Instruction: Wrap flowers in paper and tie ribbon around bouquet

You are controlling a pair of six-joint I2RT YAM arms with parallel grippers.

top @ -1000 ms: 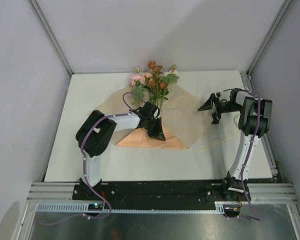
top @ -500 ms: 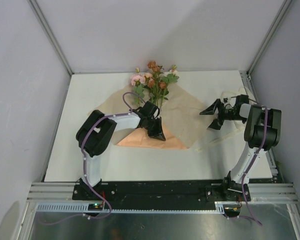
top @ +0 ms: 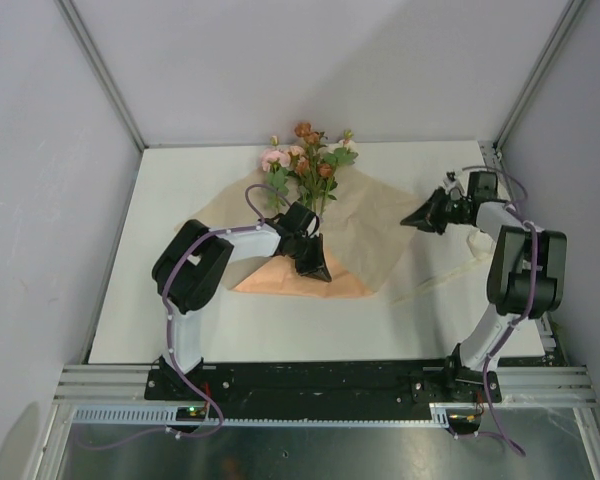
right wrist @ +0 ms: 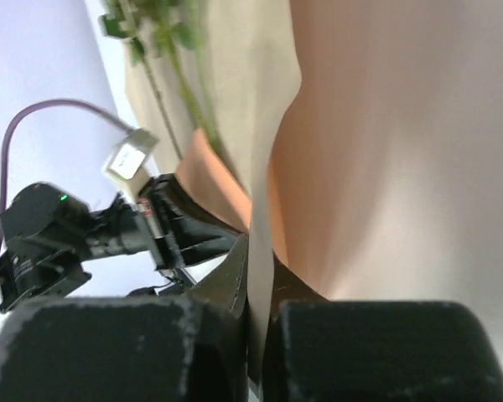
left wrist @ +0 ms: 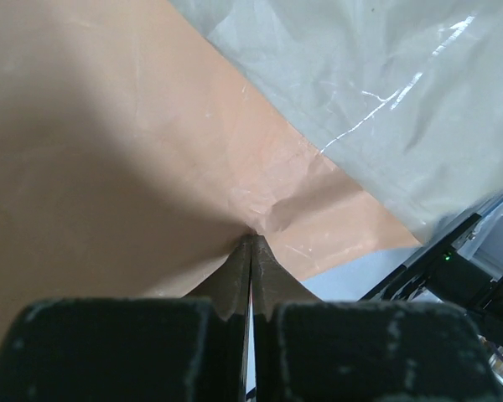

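On mid-table, viewed from above: the paper (top: 365, 245) spread as a wide diamond, beige face up, near corner folded back to peach; the flowers (top: 310, 165) lying on it, blooms toward the far edge. Shown only at the wrists: left gripper (left wrist: 251, 244) clamped on creased peach sheet, right gripper (right wrist: 256, 268) pinched tight on the paper's thin edge at its right corner.
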